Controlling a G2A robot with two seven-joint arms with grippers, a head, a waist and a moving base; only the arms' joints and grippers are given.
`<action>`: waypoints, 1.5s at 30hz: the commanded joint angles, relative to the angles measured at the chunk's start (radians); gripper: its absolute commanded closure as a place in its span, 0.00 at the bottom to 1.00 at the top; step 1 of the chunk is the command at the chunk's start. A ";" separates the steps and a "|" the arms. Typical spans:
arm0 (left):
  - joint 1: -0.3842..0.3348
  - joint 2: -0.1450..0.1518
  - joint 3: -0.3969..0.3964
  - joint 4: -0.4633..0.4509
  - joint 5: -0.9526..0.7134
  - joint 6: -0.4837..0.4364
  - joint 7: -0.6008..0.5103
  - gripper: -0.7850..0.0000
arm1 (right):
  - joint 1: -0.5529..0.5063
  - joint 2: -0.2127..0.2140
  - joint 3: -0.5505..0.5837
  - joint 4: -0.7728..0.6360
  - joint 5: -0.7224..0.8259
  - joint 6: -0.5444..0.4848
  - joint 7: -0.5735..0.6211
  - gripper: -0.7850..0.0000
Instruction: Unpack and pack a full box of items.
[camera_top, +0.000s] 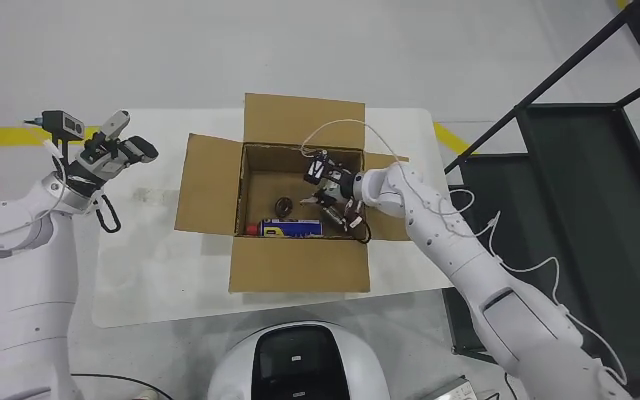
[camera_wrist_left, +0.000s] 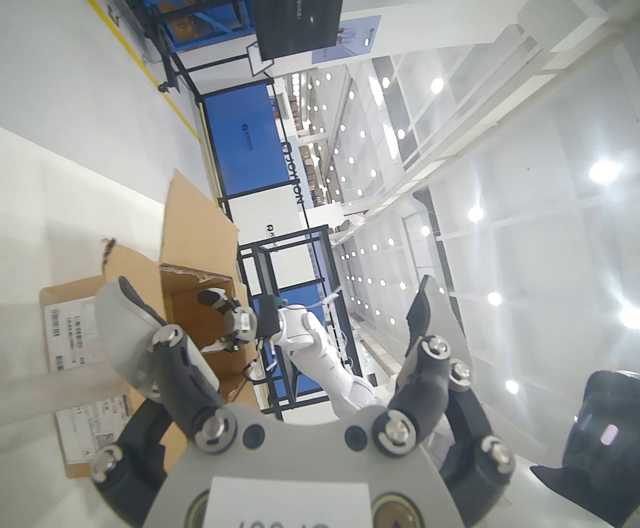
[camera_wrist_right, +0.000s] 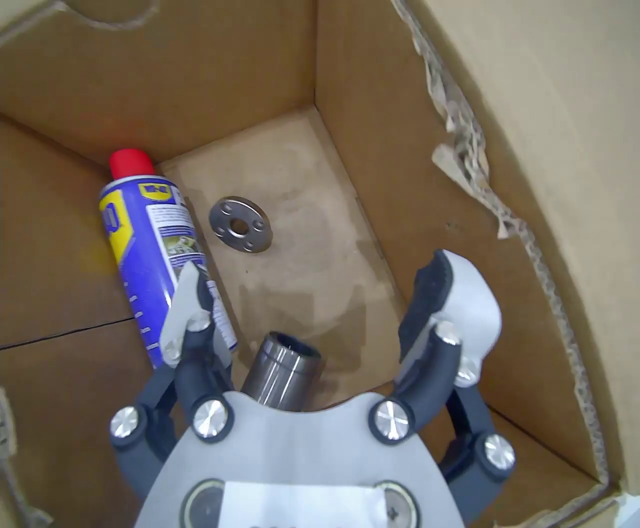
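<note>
An open cardboard box (camera_top: 300, 265) stands in the middle of the white table (camera_top: 140, 270). On its floor lie a blue spray can with a red cap (camera_wrist_right: 150, 240), a round metal flange (camera_wrist_right: 241, 225) and a short steel cylinder (camera_wrist_right: 282, 367). My right gripper (camera_wrist_right: 315, 295) hangs open inside the box, just above the cylinder, which lies between its fingers without touching them. The can (camera_top: 290, 228) rests along the box's near wall. My left gripper (camera_wrist_left: 275, 310) is open and empty, raised over the table's left end (camera_top: 128, 150), facing the box (camera_wrist_left: 200, 250).
All four box flaps are folded outward; the right one is partly under my right arm (camera_top: 440, 225). A black metal frame (camera_top: 560, 150) stands just right of the table. Bare table surface lies left of the box and along its front.
</note>
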 joint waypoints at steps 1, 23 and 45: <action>-0.014 0.001 0.013 0.044 0.021 0.002 0.007 0.00 | -0.037 0.017 0.040 -0.073 0.019 -0.049 -0.007 0.00; -0.230 -0.032 0.242 0.399 0.020 -0.142 -0.170 0.00 | -0.440 0.129 0.427 -0.560 0.604 -0.007 0.242 0.00; -0.244 -0.082 0.428 0.210 -0.110 -0.172 -0.260 0.00 | -0.502 0.169 0.733 -0.333 1.238 0.309 0.444 0.00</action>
